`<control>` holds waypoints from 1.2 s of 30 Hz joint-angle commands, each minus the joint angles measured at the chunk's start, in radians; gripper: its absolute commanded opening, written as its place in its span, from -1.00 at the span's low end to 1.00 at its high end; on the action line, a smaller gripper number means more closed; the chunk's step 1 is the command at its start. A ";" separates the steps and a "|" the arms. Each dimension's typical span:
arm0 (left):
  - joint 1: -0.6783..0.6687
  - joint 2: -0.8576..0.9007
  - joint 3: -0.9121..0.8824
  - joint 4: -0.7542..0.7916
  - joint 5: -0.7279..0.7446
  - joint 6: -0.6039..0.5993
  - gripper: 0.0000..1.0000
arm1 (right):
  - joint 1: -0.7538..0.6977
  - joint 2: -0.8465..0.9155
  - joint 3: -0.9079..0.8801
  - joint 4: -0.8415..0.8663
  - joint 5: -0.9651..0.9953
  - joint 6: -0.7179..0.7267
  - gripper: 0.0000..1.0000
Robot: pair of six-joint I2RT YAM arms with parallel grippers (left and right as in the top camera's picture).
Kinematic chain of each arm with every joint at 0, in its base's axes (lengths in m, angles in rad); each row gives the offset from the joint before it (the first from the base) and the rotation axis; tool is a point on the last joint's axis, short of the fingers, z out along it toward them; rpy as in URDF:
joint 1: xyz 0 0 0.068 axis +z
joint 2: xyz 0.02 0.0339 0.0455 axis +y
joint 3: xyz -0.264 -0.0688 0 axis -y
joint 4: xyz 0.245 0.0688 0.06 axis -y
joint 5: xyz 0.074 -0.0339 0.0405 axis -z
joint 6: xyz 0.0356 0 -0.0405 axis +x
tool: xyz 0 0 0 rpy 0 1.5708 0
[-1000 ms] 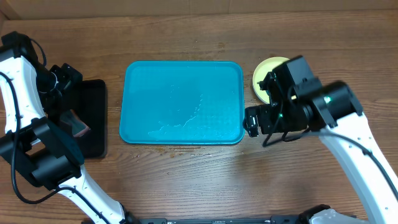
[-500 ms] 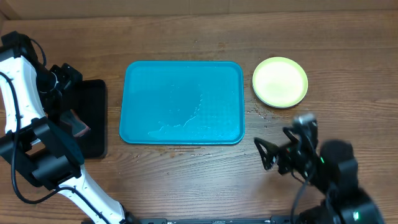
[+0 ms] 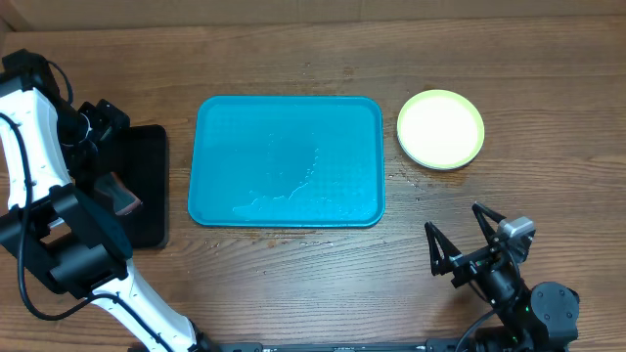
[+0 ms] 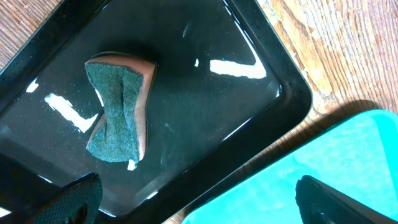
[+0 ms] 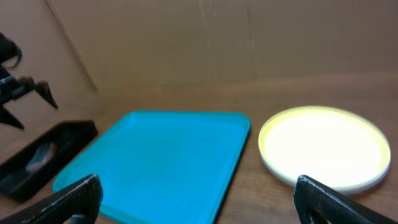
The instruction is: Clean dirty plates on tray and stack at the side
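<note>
- The tray [image 3: 289, 161] holds no plate now; only some thin wet streaks are on its floor, so the cleaning part seems finished.
- The plates [image 3: 440, 129] lie as one pile on the table, just beside the right end of the tray. Only the yellow-green one on top is seen from above, and I cannot count those under it.
- The sponge [image 4: 118, 109] lies in the black tray [image 4: 249, 99], and nothing holds it.
- The left gripper [image 4: 199, 199] hangs over that black tray with its jaws wide apart and empty.
- The right gripper [image 3: 452, 216] is at the near right side of the table, well apart from the pile, also with its jaws apart and empty.
- In my judgement the task is at its end (perhaps the arms only need to go to rest).
- One second ago the right arm was over the pile and hid most of it; since then it has drawn back toward its base. The tray, the pile, the sponge and the left arm have not moved.
</note>
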 commanded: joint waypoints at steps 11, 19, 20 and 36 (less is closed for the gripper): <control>0.004 0.002 0.015 0.000 0.003 0.012 1.00 | -0.004 -0.011 -0.171 0.376 0.124 0.003 1.00; 0.004 0.002 0.015 0.000 0.003 0.013 0.99 | -0.004 -0.012 -0.242 0.521 0.182 0.003 1.00; 0.004 0.002 0.015 0.000 0.003 0.012 0.99 | -0.004 -0.012 -0.242 0.517 0.201 0.003 1.00; 0.004 0.002 0.015 0.000 0.003 0.012 1.00 | -0.004 -0.012 -0.241 0.320 0.261 -0.008 1.00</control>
